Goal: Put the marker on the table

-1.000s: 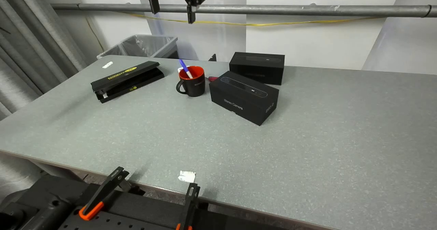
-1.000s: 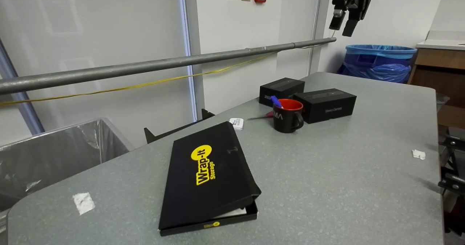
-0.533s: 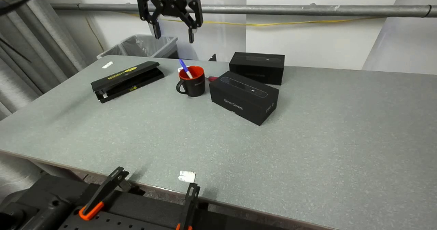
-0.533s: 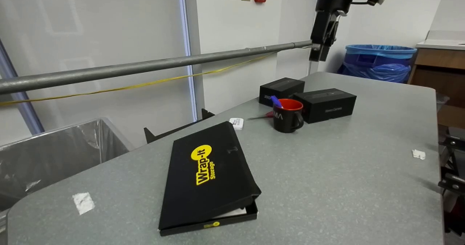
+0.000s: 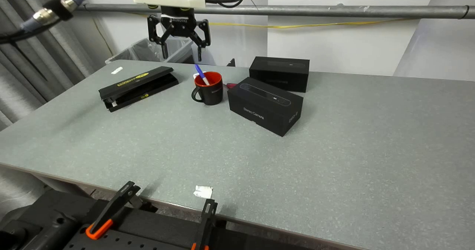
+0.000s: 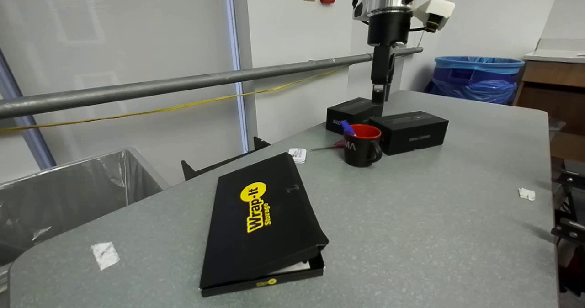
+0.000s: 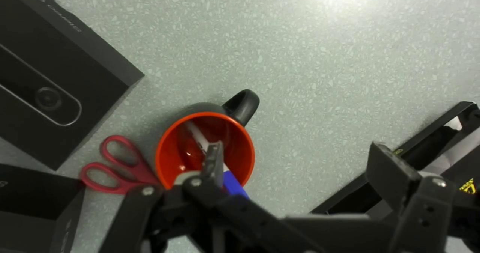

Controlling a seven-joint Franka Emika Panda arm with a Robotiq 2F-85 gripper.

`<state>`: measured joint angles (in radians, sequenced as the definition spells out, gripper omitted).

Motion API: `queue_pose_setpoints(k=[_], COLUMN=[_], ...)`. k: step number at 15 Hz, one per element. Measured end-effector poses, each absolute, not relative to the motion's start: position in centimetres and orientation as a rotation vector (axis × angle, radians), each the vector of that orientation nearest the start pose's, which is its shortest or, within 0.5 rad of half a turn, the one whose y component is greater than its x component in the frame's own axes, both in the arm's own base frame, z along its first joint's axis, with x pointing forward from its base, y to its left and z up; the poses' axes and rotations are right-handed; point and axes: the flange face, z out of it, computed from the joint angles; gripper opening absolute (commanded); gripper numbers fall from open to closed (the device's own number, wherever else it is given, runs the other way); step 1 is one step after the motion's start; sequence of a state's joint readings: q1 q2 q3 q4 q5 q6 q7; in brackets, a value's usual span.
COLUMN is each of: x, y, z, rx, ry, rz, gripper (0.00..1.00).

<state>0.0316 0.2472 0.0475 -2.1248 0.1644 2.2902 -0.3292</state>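
Observation:
The marker, blue with a whitish part, leans in a red-and-black mug (image 5: pixel 212 97); it shows in both exterior views (image 5: pixel 200 72) (image 6: pixel 348 128) and in the wrist view (image 7: pixel 233 182). Its lower end is inside the mug, and in the wrist view one finger covers part of it. The mug stands on the grey speckled table (image 5: pixel 178 150). My gripper (image 5: pixel 182 54) is open and empty, pointing down, above the mug's level. In the wrist view the gripper (image 7: pixel 302 161) has one finger over the mug and the other off to the right, over the Wrap-It box.
Two black camera boxes (image 5: pixel 265 105) (image 5: pixel 279 73) stand beside the mug. Red-handled scissors (image 7: pixel 123 170) lie between mug and boxes. A black Wrap-It box (image 6: pixel 260 225) lies partly open on the mug's other side. A grey bin (image 6: pixel 151 171) stands past the table edge. A pipe (image 5: pixel 297 10) runs along the wall.
My open gripper has come down from high above toward the mug's height and shifted toward the mug in an exterior view. The marker, mug and boxes have not moved.

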Motion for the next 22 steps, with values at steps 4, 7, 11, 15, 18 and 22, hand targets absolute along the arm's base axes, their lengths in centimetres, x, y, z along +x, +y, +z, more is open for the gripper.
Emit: queue_pose_setpoints(k=[4,7,11,15,18,22], x=[56.1,56.4,57.9,60.2,61.8,63.0], y=[4.8,4.7,4.7,5.5,6.5,7.0], z=[28.8,28.4,27.5,26.0,24.4,23.1], rx=[-2.968,-2.996,-3.025,-3.012,-2.992,-2.984], ry=[-0.446,-0.499,-0.624,-0.753,-0.797,-0.817], rz=[0.102,0.1,0.065,-0.012,-0.025,-0.021], gripper=[1.0,1.0,1.0,1.0,1.0,1.0])
